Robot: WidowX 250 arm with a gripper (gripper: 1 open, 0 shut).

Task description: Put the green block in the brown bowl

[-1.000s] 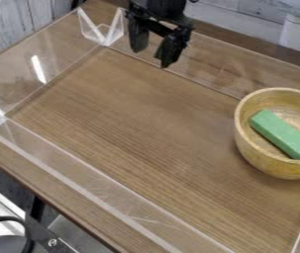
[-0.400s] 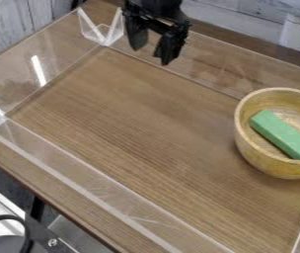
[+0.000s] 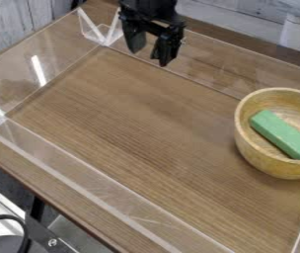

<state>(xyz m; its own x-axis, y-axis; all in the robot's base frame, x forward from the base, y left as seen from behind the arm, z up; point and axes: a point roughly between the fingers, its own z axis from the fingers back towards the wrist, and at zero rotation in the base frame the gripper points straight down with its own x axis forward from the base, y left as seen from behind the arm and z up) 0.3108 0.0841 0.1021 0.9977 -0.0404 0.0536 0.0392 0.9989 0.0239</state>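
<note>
The green block (image 3: 286,134) lies flat inside the brown bowl (image 3: 249,148), which sits on the wooden table at the right. My gripper (image 3: 152,47) hangs over the far left part of the table, well away from the bowl, pointing down. Its two dark fingers stand apart with nothing between them.
Clear acrylic walls (image 3: 35,69) fence the wooden tabletop (image 3: 126,119) on all sides. A clear corner bracket (image 3: 100,30) stands just left of the gripper. The table's near edge drops off at the lower left.
The gripper has drifted slightly up and to the left in the picture, still open. The block and bowl have not moved.
</note>
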